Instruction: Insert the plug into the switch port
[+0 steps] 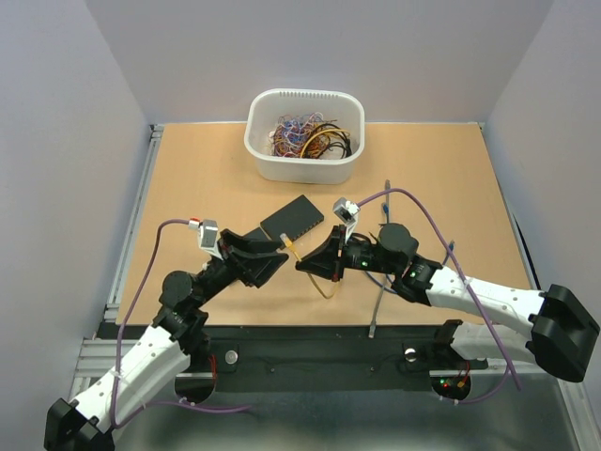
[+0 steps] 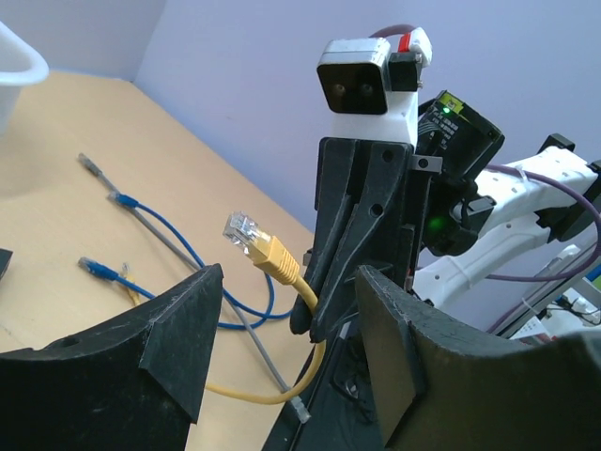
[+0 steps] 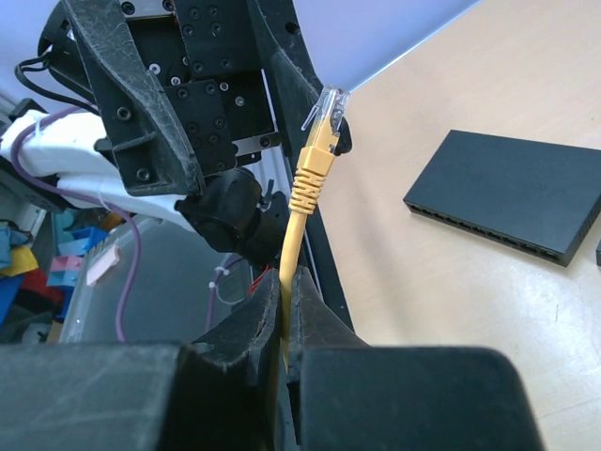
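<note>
Tan tabletop (image 1: 188, 169) held the switch (image 1: 292, 219) near its middle, while the right gripper (image 3: 285, 315) clenched the yellow cable (image 3: 293, 235) below its plug (image 3: 326, 108), held up toward the open-jawed left gripper (image 2: 286, 282), likely for regrasping.

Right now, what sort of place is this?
Most likely a robotics lab bench set up for cable-plugging: a wooden tabletop boxed in by plain pale walls, a white tub of tangled wires, a black network switch, and a yellow network cable pinched in the right claw.
</note>
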Robot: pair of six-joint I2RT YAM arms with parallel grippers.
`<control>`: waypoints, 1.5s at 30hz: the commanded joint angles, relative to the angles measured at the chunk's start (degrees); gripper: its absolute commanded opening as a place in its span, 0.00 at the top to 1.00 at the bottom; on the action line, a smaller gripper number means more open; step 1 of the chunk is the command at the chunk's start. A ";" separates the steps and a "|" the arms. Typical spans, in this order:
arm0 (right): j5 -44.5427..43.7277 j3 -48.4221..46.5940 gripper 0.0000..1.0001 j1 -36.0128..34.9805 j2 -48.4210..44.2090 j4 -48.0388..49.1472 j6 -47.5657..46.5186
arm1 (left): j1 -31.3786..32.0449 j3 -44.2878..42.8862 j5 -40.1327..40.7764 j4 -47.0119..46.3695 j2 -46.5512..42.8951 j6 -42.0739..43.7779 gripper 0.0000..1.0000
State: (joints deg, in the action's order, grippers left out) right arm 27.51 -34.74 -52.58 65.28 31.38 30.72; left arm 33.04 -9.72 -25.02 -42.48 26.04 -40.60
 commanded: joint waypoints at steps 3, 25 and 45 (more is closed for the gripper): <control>2.37 0.46 1.00 -0.33 -0.15 5.45 0.92 | 0.19 0.57 2.25 -4.63 -1.87 -0.80 0.31; 16.33 1.26 1.00 -0.33 2.31 15.64 5.13 | 0.10 0.49 9.11 -5.51 -3.89 -4.13 0.30; 17.32 -1.29 0.99 -0.33 6.79 20.48 7.43 | 0.10 -0.30 4.98 -1.91 -7.24 -6.25 0.30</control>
State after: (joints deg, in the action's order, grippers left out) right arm 45.41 -33.58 -52.60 72.29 47.22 38.41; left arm 33.04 -8.82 -18.06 -42.96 18.55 -46.65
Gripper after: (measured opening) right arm 0.056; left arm 0.702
